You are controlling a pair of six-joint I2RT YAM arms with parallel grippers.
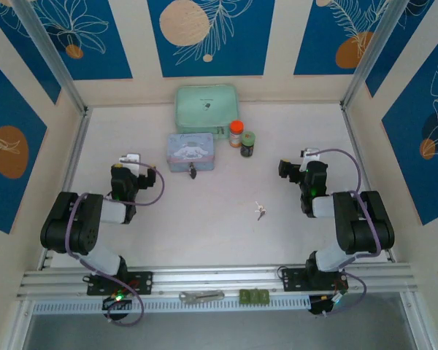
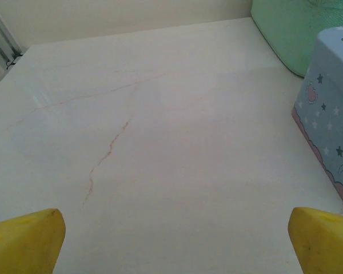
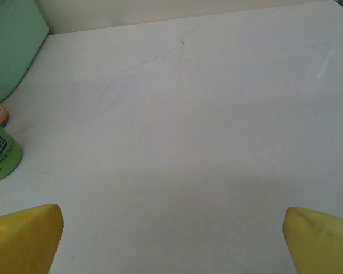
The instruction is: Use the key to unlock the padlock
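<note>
The tiny dark padlock (image 1: 192, 172) hangs at the front of the light blue tin (image 1: 190, 152). Near the table's middle, right of centre, lies the small silvery key (image 1: 260, 211). My left gripper (image 1: 131, 160) rests left of the tin, open, its yellow fingertips (image 2: 26, 240) wide apart over bare table with nothing between them. The tin's side (image 2: 331, 114) shows at the right edge of the left wrist view. My right gripper (image 1: 309, 156) sits at the right, beyond and to the right of the key, also open and empty, its fingertips (image 3: 317, 240) spread over bare table.
A mint green case (image 1: 206, 108) stands at the back, with an orange-lidded jar (image 1: 236, 133) and a green-lidded jar (image 1: 247, 144) in front of it. A grey metal tool (image 1: 201, 296) and a green piece (image 1: 253, 296) lie on the front rail. Walls enclose the table.
</note>
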